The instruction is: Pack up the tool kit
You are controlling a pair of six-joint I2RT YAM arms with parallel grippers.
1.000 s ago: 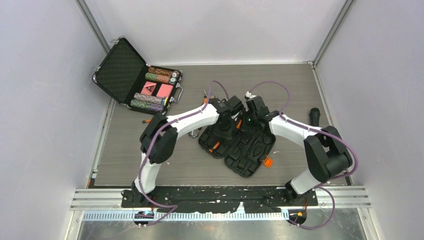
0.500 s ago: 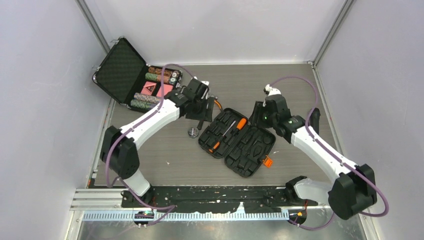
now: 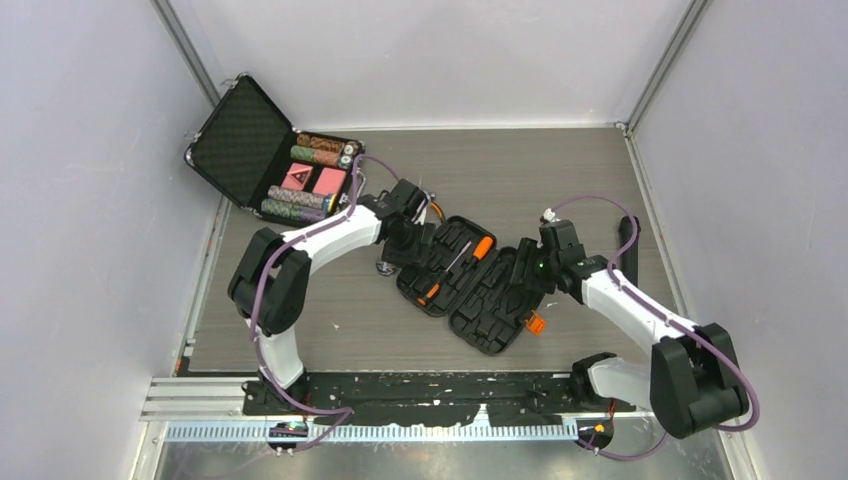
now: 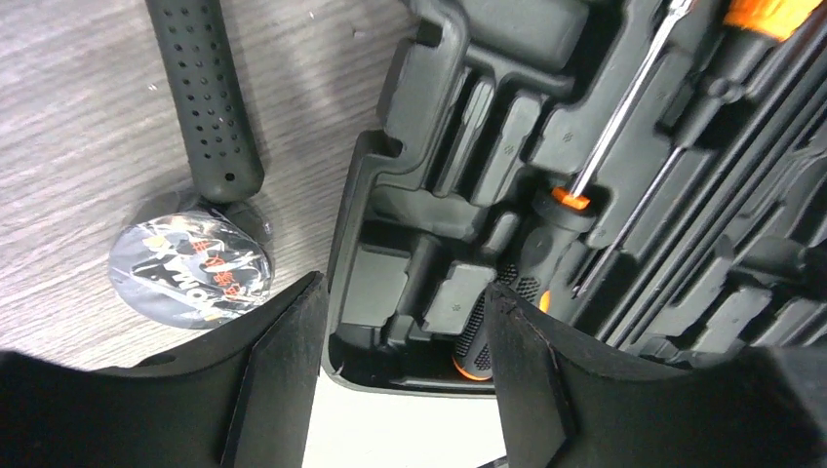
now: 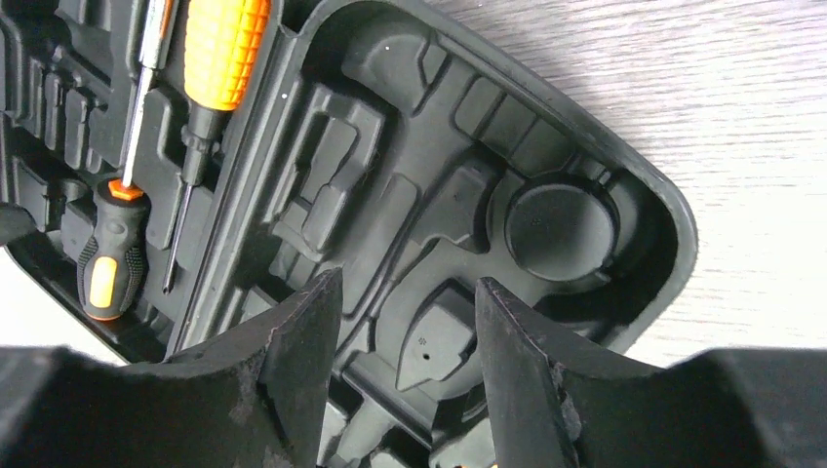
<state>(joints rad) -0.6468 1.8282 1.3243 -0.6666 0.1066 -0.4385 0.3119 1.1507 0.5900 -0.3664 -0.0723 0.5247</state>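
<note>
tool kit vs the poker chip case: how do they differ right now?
Pose: the tool kit lies opened flat, both halves on the table. The poker case has its lid propped up at an angle.
Contents: the tool kit has moulded slots, many empty, plus two orange-and-black screwdrivers. The poker case holds chip rows and red cards.
Place: the tool kit is mid-table, the poker case at the far left corner.
Shared: both are black and open.

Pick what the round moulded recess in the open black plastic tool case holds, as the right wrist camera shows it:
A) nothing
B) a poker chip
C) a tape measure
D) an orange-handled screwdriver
A: the round recess of the black ribbed plastic tool case shows only bare moulded plastic, while the orange-handled screwdriver lies in the case's other half.
</note>
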